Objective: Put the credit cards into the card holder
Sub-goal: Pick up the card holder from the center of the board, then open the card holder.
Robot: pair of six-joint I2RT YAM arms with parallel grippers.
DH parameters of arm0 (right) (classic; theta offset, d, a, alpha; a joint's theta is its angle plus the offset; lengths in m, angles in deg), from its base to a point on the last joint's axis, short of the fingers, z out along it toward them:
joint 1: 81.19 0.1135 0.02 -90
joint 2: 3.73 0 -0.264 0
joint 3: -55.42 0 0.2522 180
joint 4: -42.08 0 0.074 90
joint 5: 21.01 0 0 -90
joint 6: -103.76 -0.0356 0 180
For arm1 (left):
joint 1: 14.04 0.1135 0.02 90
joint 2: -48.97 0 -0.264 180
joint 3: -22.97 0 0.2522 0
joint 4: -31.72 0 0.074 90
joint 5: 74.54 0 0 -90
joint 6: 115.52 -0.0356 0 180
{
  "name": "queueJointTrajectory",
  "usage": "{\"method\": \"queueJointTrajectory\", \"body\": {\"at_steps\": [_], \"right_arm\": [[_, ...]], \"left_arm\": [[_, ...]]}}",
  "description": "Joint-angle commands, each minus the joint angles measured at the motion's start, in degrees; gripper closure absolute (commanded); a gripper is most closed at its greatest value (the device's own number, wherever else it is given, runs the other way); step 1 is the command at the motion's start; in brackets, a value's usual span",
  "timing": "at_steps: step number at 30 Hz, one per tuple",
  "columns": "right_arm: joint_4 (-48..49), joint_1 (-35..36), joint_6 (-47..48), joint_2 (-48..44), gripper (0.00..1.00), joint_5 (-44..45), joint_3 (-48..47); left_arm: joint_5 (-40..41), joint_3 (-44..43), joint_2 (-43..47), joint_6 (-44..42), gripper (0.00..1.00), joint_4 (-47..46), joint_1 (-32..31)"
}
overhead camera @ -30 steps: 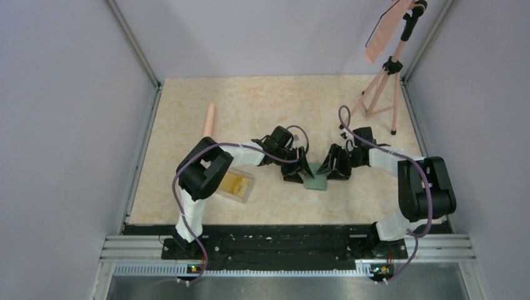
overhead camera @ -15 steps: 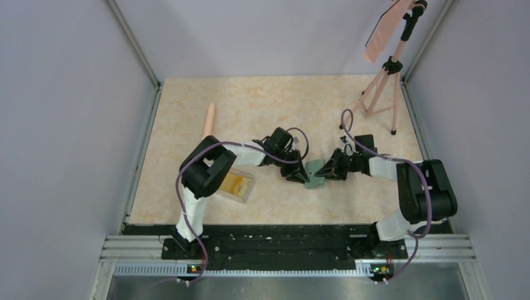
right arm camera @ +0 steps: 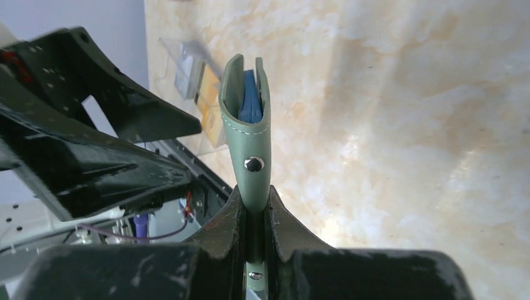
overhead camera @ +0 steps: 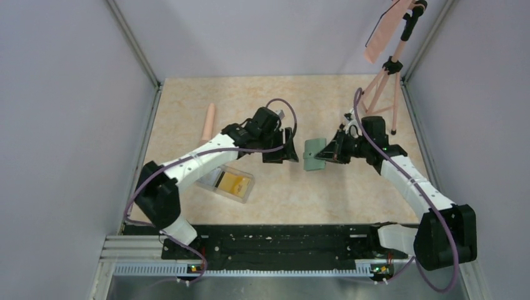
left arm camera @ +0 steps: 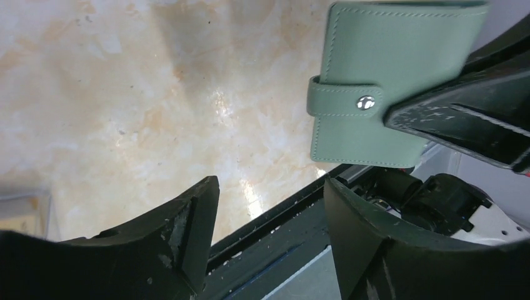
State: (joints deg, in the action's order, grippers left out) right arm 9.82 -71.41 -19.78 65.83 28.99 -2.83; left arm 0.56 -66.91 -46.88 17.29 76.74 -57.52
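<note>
The right claw [right arm camera: 255,206] was clamped shut on the green card holder [right arm camera: 249,134] at its snap tab. The holder was held on edge, apparently off the table [overhead camera: 281,106], its flat face turned toward the left claw [overhead camera: 289,150]. That claw was spread wide and empty, just beside it. The credit cards [overhead camera: 236,183] were seen in a clear box [overhead camera: 215,178], nearer the left arm.

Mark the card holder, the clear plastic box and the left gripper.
card holder [left arm camera: 400,50]: left wrist view, green face above the snap tab.
clear plastic box [overhead camera: 250,186]: top view, its right rim.
left gripper [left arm camera: 270,194]: left wrist view, midway between its fingertips.
</note>
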Motion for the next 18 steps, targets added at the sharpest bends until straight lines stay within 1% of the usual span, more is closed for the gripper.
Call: {"method": "queueJointTrajectory", "body": {"at_steps": [1,4,8,12,15,18], "right_arm": [[-4.4,5.3,-2.0,-3.0,1.00,1.7,-4.1],[-2.8,7.2,-5.0,-4.3,1.00,0.1,-4.1],[1.3,7.3,-9.1,-7.0,1.00,-4.5,-3.3],[3.0,7.3,-11.3,-9.0,1.00,-9.1,-3.3],[3.8,7.3,-12.7,-10.4,1.00,-11.2,-3.0],[6.0,7.3,-15.0,-11.5,1.00,-13.4,-2.0]], "left_arm": [[6.4,2.5,8.8,-0.4,0.32,6.0,-0.3],[3.8,6.9,12.9,2.1,0.26,2.3,-0.3],[-0.4,15.1,18.8,6.9,0.18,-8.9,-0.2],[-5.3,21.8,22.8,10.8,0.16,-20.4,-0.2],[-10.2,26.3,24.3,13.9,0.16,-31.6,-0.2],[-13.1,30.0,25.9,16.9,0.17,-41.9,-0.2]]}}
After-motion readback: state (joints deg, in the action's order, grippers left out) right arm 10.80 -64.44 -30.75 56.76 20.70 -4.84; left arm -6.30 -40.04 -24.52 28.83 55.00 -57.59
